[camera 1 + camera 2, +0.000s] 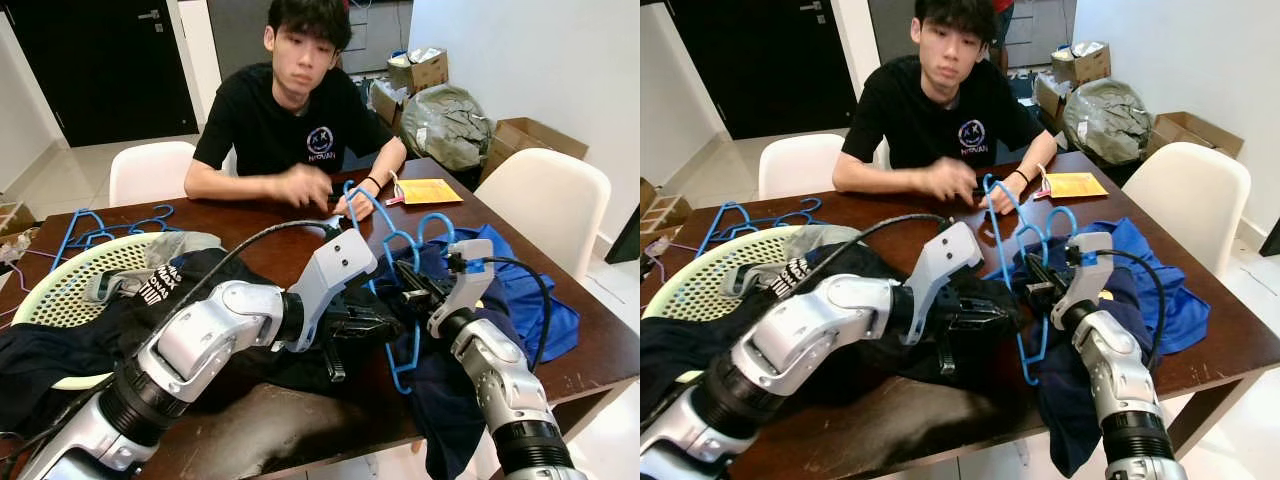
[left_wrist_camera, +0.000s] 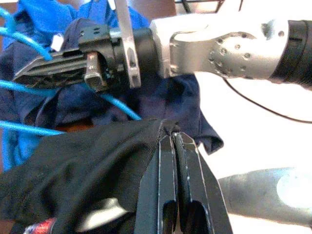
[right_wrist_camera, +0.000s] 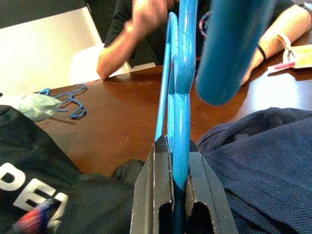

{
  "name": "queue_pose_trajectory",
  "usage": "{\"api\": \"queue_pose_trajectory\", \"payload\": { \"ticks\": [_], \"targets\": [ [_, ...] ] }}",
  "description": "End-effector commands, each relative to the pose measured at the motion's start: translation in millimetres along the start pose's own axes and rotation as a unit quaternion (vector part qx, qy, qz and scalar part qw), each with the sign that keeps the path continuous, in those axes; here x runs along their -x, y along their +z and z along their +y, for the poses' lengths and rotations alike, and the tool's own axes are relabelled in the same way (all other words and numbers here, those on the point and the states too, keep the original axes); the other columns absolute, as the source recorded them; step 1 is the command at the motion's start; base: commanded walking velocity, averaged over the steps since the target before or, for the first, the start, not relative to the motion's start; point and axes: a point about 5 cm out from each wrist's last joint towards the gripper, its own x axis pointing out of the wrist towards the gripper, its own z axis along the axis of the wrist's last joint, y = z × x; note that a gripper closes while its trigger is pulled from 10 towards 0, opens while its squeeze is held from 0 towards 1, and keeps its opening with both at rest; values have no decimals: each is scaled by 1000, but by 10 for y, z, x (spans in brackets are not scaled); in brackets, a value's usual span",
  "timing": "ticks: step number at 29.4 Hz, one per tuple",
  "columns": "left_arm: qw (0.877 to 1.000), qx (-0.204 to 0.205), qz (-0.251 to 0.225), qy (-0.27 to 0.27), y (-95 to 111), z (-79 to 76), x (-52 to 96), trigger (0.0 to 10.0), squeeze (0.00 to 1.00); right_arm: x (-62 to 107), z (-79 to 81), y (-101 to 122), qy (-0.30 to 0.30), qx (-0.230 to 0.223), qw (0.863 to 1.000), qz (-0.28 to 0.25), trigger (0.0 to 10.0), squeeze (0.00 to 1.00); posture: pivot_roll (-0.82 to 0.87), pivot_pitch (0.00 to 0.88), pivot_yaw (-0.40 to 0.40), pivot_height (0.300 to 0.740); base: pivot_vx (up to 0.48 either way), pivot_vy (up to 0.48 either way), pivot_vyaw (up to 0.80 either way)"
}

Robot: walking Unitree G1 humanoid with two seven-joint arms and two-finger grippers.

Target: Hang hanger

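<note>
Hanger (image 1: 400, 300), bright blue, stands near the centre-right of the left eye view, rising from the dark clothes toward the person's hand (image 1: 358, 203) at the upper middle. The right tool (image 1: 408, 280) sits at centre-right, its black fingers pinching the hanger's wire. The left tool (image 1: 345, 335) lies at centre on a black garment (image 1: 200, 290). A pale basket (image 1: 60, 295) sits at the left on the brown bench (image 1: 300, 250), with more blue hangers (image 1: 100, 228) at upper left.

Left wrist view: the left tool's fingers (image 2: 168, 180), lower centre, are pressed together on the black garment's edge.

Right wrist view: the right tool's fingers (image 3: 156, 185), lower centre, clamp the blue hanger, which runs up the middle of the frame.
</note>
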Motion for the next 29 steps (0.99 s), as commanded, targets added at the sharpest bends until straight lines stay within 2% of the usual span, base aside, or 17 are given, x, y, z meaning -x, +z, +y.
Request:
{"api": "queue_pose_trajectory", "payload": {
  "ticks": [1,2,3,4,7,10,11,12,16,20,22,23,24,25,26,28,29],
  "targets": [
    [999,1,13,-38,-20,-86,43,0,0,35,-14,-130,-6,-9,1000,28,10000,0,-4,0,49,740,0,0,0],
    [997,-8,28,-69,-31,-164,144,0,0,36,-15,-131,-6,-10,1000,28,10000,0,-4,0,49,740,0,0,0],
    [997,-8,28,-69,-31,-164,144,0,0,36,-15,-131,-6,-10,1000,28,10000,0,-4,0,49,740,0,0,0],
    [995,-17,45,-85,-41,-213,260,0,0,36,-17,-132,-5,-11,1000,29,10000,0,-2,0,45,740,0,0,0],
    [994,-23,61,-92,-54,-239,350,0,0,36,-18,-133,-5,-12,999,30,10000,0,0,0,44,740,0,0,0],
    [990,-32,110,-77,-137,-246,508,0,0,36,-22,-137,-3,-13,999,32,10000,0,3,0,42,740,0,0,0],
    [990,-32,110,-77,-137,-246,508,0,0,36,-22,-137,-3,-13,999,32,10000,0,3,0,42,740,0,0,0],
    [988,-33,137,-66,-199,-247,567,0,0,37,-23,-138,-2,-13,999,33,10000,0,2,0,40,740,0,0,0],
    [982,-33,175,-57,-327,-282,617,0,0,39,-26,-142,-1,-12,999,35,10000,0,3,0,36,740,0,0,0],
    [982,-33,178,-55,-359,-300,604,0,0,40,-29,-144,0,-12,999,36,10000,0,2,0,34,740,0,0,0],
    [984,-41,166,-41,-336,-268,581,0,0,40,-28,-146,1,-11,999,37,10000,0,2,0,32,740,0,0,0],
    [991,-54,124,1,-224,-147,551,0,0,40,-27,-150,1,-10,999,39,10000,0,-2,0,31,740,0,0,0],
    [991,-54,124,1,-224,-147,551,0,0,40,-27,-150,1,-10,999,39,10000,0,-2,0,31,740,0,0,0],
    [995,-52,80,43,-106,-19,554,0,31,39,-26,-153,2,-10,999,40,10000,0,-2,0,32,740,0,0,0],
    [994,-56,41,78,13,89,605,0,447,36,-22,-154,2,-10,999,40,10000,0,-6,0,35,740,0,0,0],
    [993,-59,20,97,84,143,654,0,447,34,-20,-154,2,-10,999,40,10000,0,-6,0,35,740,0,0,0],
    [988,-65,-10,140,208,274,806,0,361,34,-20,-152,2,-10,999,39,10000,0,-5,0,36,740,0,0,0]
  ]
}}
